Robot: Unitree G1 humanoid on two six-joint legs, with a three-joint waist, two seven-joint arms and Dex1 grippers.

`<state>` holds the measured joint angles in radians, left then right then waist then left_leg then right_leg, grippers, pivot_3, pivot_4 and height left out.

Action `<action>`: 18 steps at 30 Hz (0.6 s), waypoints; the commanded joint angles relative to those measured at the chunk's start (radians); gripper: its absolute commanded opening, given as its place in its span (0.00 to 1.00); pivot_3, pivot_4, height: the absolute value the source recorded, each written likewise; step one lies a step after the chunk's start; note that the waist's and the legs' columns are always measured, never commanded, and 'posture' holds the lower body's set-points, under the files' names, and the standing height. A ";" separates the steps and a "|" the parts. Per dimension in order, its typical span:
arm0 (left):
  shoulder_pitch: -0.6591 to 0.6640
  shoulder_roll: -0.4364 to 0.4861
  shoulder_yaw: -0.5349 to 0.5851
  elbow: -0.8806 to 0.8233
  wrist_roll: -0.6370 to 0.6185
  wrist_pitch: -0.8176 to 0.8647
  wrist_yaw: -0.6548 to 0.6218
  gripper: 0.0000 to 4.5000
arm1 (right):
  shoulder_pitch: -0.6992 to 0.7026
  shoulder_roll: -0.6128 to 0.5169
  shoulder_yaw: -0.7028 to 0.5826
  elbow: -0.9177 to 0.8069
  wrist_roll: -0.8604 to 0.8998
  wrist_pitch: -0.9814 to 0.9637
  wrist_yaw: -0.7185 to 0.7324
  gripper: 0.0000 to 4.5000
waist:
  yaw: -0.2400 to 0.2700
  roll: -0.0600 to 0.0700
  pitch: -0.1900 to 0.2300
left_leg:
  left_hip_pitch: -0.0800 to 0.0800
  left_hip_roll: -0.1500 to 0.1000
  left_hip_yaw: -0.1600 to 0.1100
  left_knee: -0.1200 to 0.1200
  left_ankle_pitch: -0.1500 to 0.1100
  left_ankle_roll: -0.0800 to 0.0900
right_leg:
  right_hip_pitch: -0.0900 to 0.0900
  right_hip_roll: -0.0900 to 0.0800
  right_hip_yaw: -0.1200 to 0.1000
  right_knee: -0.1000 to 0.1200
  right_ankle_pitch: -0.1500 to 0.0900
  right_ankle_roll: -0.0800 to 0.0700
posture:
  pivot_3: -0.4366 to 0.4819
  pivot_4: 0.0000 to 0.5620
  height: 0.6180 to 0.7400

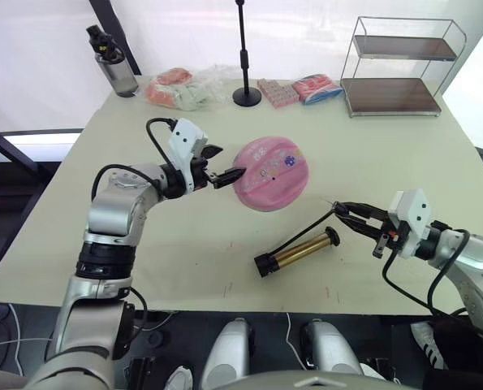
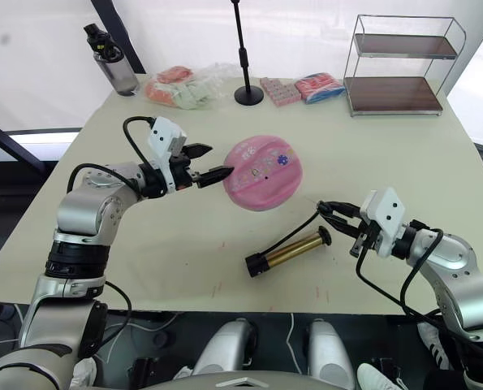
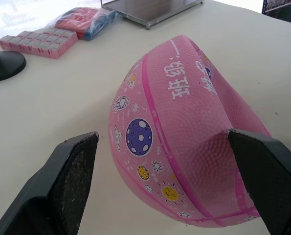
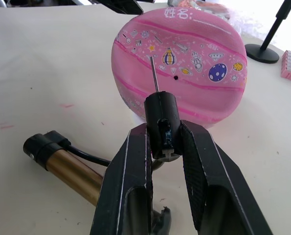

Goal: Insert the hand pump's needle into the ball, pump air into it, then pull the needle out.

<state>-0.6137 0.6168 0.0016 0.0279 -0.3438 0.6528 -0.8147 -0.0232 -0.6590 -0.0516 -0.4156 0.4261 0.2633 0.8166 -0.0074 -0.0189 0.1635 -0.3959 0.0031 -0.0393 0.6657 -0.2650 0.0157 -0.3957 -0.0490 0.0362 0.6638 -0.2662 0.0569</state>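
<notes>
The pink ball (image 1: 269, 175), partly flat and dented, stands tilted on its edge mid-table. My left gripper (image 1: 227, 162) is open at the ball's left edge. One finger (image 3: 267, 171) is in front of the ball's near side and the other finger (image 3: 72, 181) stays clear of it. The gold hand pump (image 1: 298, 252) lies on the table in front of the ball, its black hose curving up to my right gripper (image 1: 342, 209). That gripper is shut on the needle's black fitting (image 4: 161, 115). The needle (image 4: 155, 73) points at the ball, its tip a short way from the small black valve hole (image 4: 176, 77).
Along the table's far edge stand a grey bottle (image 1: 115, 65), bagged snacks (image 1: 184, 88), a black stand pole (image 1: 245, 57), a pink packet (image 1: 278, 92), a red and blue packet (image 1: 316, 88) and a wire shelf (image 1: 399, 69).
</notes>
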 commanded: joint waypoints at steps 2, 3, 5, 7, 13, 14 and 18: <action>0.000 0.013 0.035 -0.074 -0.048 0.053 -0.007 0.99 | 0.000 0.006 -0.018 -0.038 -0.001 -0.022 -0.005 0.07 | -0.004 0.000 0.000 | 0.000 0.000 0.000 0.001 0.000 0.000 | 0.000 0.000 0.000 0.000 0.000 0.000 | 0.48 0.27 1.00; 0.004 0.011 0.043 -0.086 -0.058 0.067 -0.002 0.99 | 0.000 0.007 -0.017 -0.034 -0.002 -0.025 -0.005 0.07 | -0.004 0.000 0.000 | 0.000 0.000 0.000 0.001 0.000 0.000 | 0.000 0.000 0.000 0.000 0.000 0.001 | 0.48 0.27 1.00; 0.017 0.004 0.062 -0.119 -0.082 0.096 0.012 0.99 | -0.003 0.010 -0.016 -0.027 -0.004 -0.029 -0.004 0.07 | -0.005 0.000 0.000 | 0.000 0.000 0.000 0.001 0.000 0.000 | 0.000 0.000 0.000 0.000 0.000 0.001 | 0.48 0.27 1.00; 0.033 -0.001 0.076 -0.152 -0.096 0.120 0.034 0.99 | -0.004 0.013 -0.013 -0.022 -0.006 -0.032 -0.001 0.07 | -0.007 0.000 0.000 | 0.000 0.001 0.000 0.001 0.000 0.000 | 0.000 0.000 0.001 0.000 0.000 0.000 | 0.48 0.27 1.00; 0.057 -0.028 0.045 -0.257 -0.077 0.206 0.154 0.99 | -0.008 0.018 -0.012 -0.013 -0.010 -0.036 0.012 0.07 | -0.005 0.000 0.000 | -0.001 0.001 0.000 0.002 0.000 0.000 | 0.000 0.000 0.001 0.000 0.000 0.000 | 0.48 0.27 1.00; 0.053 -0.045 0.037 -0.271 -0.068 0.228 0.190 0.99 | -0.010 0.018 -0.012 -0.011 -0.010 -0.037 0.015 0.07 | -0.004 0.000 0.000 | -0.001 0.001 0.000 0.002 0.000 0.000 | 0.000 0.000 0.001 0.000 0.000 0.001 | 0.48 0.27 1.00; 0.048 -0.112 0.041 -0.324 -0.074 0.318 0.300 0.99 | -0.018 0.017 -0.008 -0.006 -0.013 -0.038 0.021 0.07 | -0.003 0.000 0.000 | -0.001 0.001 0.000 0.003 0.000 0.000 | 0.000 0.000 0.001 0.001 0.001 0.001 | 0.48 0.27 1.00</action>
<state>-0.5498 0.5029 0.0291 -0.2407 -0.4143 0.9463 -0.5486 -0.0306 -0.6424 -0.0513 -0.4120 0.4058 0.2459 0.8281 -0.0100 -0.0189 0.1635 -0.3968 0.0037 -0.0390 0.6684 -0.2651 0.0157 -0.3956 -0.0488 0.0373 0.6645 -0.2654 0.0579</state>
